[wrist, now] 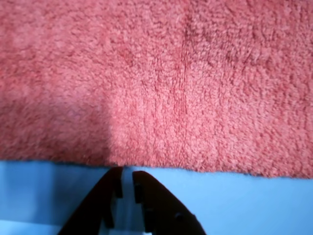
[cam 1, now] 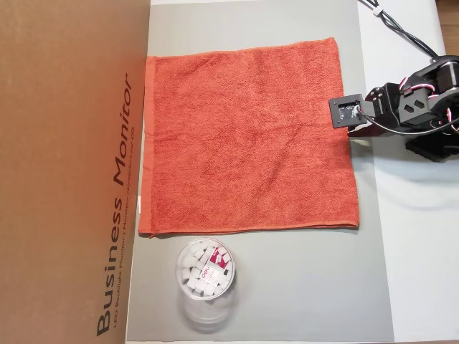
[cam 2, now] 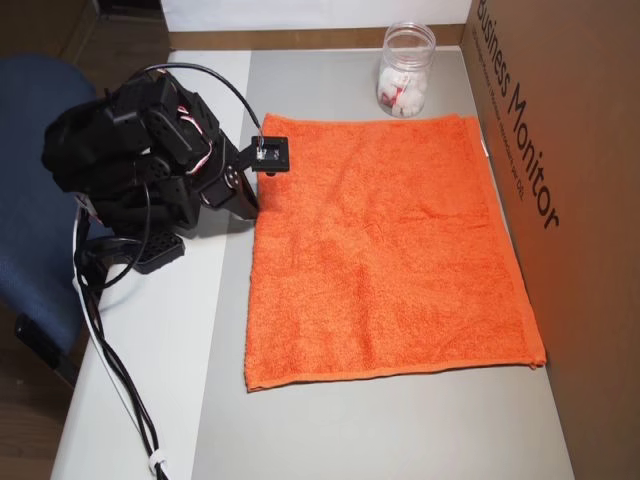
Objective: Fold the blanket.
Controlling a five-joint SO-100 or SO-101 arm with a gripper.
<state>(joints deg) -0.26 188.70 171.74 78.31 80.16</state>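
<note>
Big brown cardboard box [cam 1: 64, 172] walls off one side of the grey desk [cam 1: 287, 287]. The fuzzy orange-red terry blanket [cam 1: 247, 136] lies flat and folded in half, touching the box. The black hand [wrist: 124, 177] sits at the opposite hem, fingers nearly pinched together, holding nothing. A clear round plastic tub [cam 1: 205, 271] stands near a corner.
</note>
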